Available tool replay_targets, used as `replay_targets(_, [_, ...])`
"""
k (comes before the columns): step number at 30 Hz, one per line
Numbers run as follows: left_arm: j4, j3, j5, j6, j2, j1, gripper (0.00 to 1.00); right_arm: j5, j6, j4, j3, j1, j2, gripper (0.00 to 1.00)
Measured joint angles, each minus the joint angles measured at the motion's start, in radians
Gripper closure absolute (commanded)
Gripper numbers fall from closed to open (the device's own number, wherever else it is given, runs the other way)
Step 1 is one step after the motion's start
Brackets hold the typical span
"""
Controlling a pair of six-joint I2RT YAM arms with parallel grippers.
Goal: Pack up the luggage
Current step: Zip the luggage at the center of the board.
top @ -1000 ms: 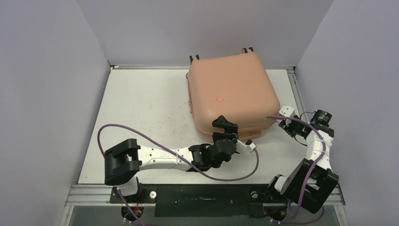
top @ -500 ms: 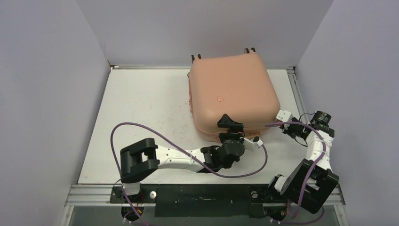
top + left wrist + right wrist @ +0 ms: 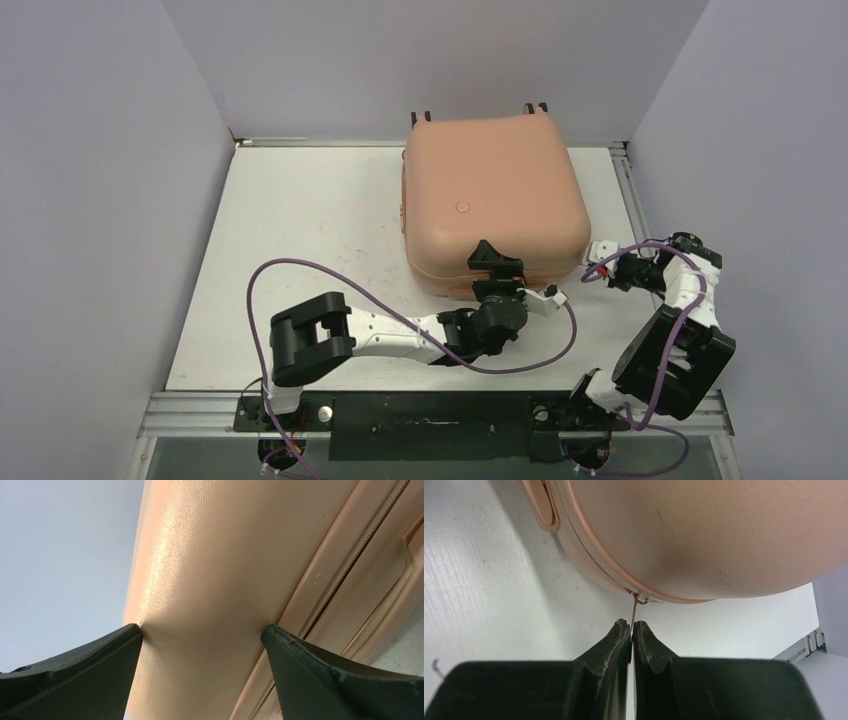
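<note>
- Table (image 3: 300, 220) surface, white and scuffed, stretches out to the left of both pairs of fingers and beneath them.
- A purple cable (image 3: 300, 270) loops over the left arm, behind its fingers.
- The left gripper (image 3: 497, 262) has its jaws spread wide and nothing clasped between them. In the left wrist view both dark fingertips (image 3: 131, 630) rest against the rounded near side of the luggage (image 3: 215, 555), and the peach shell fills the gap between them.
- A zip track (image 3: 345, 565) runs along the shell just outside the right-hand fingertip of that pair.
- The luggage (image 3: 490, 190) lies flat and closed directly ahead of the left fingers, its near edge touching them. A red logo (image 3: 461, 208) sits on the lid a little beyond them, and the wheels (image 3: 421, 117) are at the far end.
- The right gripper (image 3: 631, 625) is pressed closed, pinching a thin metal zipper pull (image 3: 634, 611) between its fingertips. The pull rises straight from the fingers to the seam at the rounded corner of the luggage (image 3: 724, 530), which hangs just above them.
- A peach tab (image 3: 546, 510) on the shell's side sits up and left of those fingers.
</note>
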Motion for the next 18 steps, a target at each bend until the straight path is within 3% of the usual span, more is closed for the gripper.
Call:
replay_targets(4, [0.013,-0.001,0.022,0.005,0.002,0.002,0.04,-0.01,0.063,0.022,-0.01,0.0,-0.012,0.95])
replay_targets(9, [-0.035,-0.01,0.138,-0.07,-0.039,0.011,0.04,0.014,0.388,0.234,-0.133,0.013,-0.155,0.95])
replay_targets(12, [-0.042,-0.011,0.219,-0.105,-0.044,0.009,0.04,0.037,0.504,0.324,-0.189,0.027,-0.22,0.95])
replay_targets(18, [-0.068,0.042,0.254,-0.157,0.021,-0.021,0.04,0.019,0.398,0.286,-0.172,0.01,-0.146,0.95])
